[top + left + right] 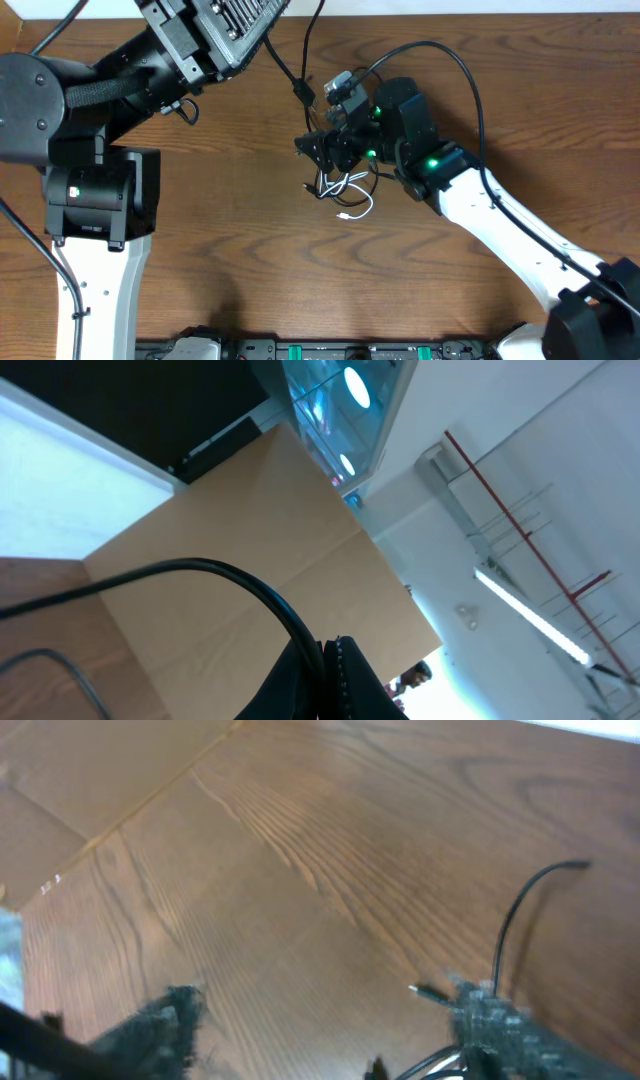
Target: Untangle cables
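Observation:
A small tangle of thin black cables (335, 183) lies on the wooden table (250, 260), with a short white cable (356, 206) looping out of its front. My right gripper (320, 150) hovers at the tangle's far-left side. In the right wrist view it (330, 1020) is open wide, with cable strands (435, 1065) and a small plug (428, 991) by its right finger. My left gripper (325, 665) is raised, points upward and is shut on a black cable (240, 575). In the overhead view its fingers are past the top edge. A black cable with a plug end (302, 90) hangs down from there.
The left arm's base (95, 195) stands at the left of the table. The right arm (500, 225) reaches in from the lower right, with its own thicker black cable (465, 75) arching above it. A rack (330, 350) runs along the front edge.

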Available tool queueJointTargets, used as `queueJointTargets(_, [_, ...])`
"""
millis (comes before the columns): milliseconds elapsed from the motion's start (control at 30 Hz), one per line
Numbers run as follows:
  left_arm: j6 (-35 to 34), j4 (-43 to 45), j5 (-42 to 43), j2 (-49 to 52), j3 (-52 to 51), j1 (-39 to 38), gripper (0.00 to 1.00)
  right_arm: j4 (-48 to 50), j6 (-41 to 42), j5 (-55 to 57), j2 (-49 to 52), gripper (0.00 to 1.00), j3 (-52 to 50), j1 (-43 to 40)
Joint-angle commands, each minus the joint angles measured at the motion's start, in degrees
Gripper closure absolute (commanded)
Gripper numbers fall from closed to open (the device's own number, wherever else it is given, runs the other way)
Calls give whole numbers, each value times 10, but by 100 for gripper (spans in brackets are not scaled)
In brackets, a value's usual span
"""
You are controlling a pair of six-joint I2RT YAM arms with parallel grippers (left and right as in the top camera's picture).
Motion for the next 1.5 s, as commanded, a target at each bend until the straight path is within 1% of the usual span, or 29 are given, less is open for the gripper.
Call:
queueJointTargets(0, [-26,6,8,-7,7,-1,92,3,22,4,6,30,4,2])
queueJointTargets(67, [-26,6,9,-7,7,-1,92,3,22,4,6,32,4,2])
queueJointTargets(100, [-25,6,10,-7,7,-1,93,5,22,4,6,41,4,2])
queueJointTargets(133, [-18,5,10,-7,7,-1,92,8,22,4,6,67,4,2])
queueJointTargets(167, [-9,5,11,-7,7,-1,92,11,24,4,6,78,4,2])
queueJointTargets(200, [1,3,14,-7,7,-1,92,13,31,4,6,85,4,2])
queueJointTargets(233, [12,-4,17,-7,7,-1,92,17,37,4,5,96,4,2])
queueJointTargets(267, [21,-12,21,-6,7,-1,93,21,43,4,3,99,4,2])
queueJointTargets(367, [63,-65,24,-6,7,-1,93,38,48,4,-11,99,4,1])
queueJointTargets(467, [143,-160,21,-5,7,1,93,60,51,13,-44,99,4,-2])
queueJointTargets(533, [195,-224,12,-5,7,4,92,61,74,54,-74,99,4,-5])
queueJointTargets(700, [313,-373,-39,-2,7,8,92,59,89,127,-150,99,4,-26])
queueJointTargets(867, [406,-478,-104,-2,7,8,92,63,131,187,-206,99,4,-52])
queueJointTargets(933, [438,-513,-128,-2,7,8,92,73,150,207,-220,99,4,-59])
queueJointTargets(967, [459,-537,-148,-2,7,8,87,84,163,212,-226,99,4,-63])
queueJointTargets(1033, [479,-574,-183,-2,7,8,84,106,188,212,-234,99,4,-68])
queueJointTargets(1100, [481,-612,-228,-2,7,8,83,127,221,212,-239,99,4,-71])
queueJointTargets(1133, [481,-630,-253,-2,7,8,78,139,237,212,-241,99,4,-72])
queueJointTargets(1200, [481,-652,-283,-2,7,8,75,160,256,212,-242,99,4,-72])
queueJointTargets(1267, [481,-671,-307,-2,7,8,71,182,265,212,-242,99,4,-73])
queueJointTargets(1400, [505,-700,-346,-2,4,8,69,238,266,220,-242,99,4,-74])
queueJointTargets(1433, [507,-706,-353,-2,3,8,66,253,266,220,-242,99,4,-74])
queueJointTargets(1467, [507,-712,-362,-1,1,8,66,269,267,220,-242,99,4,-74])
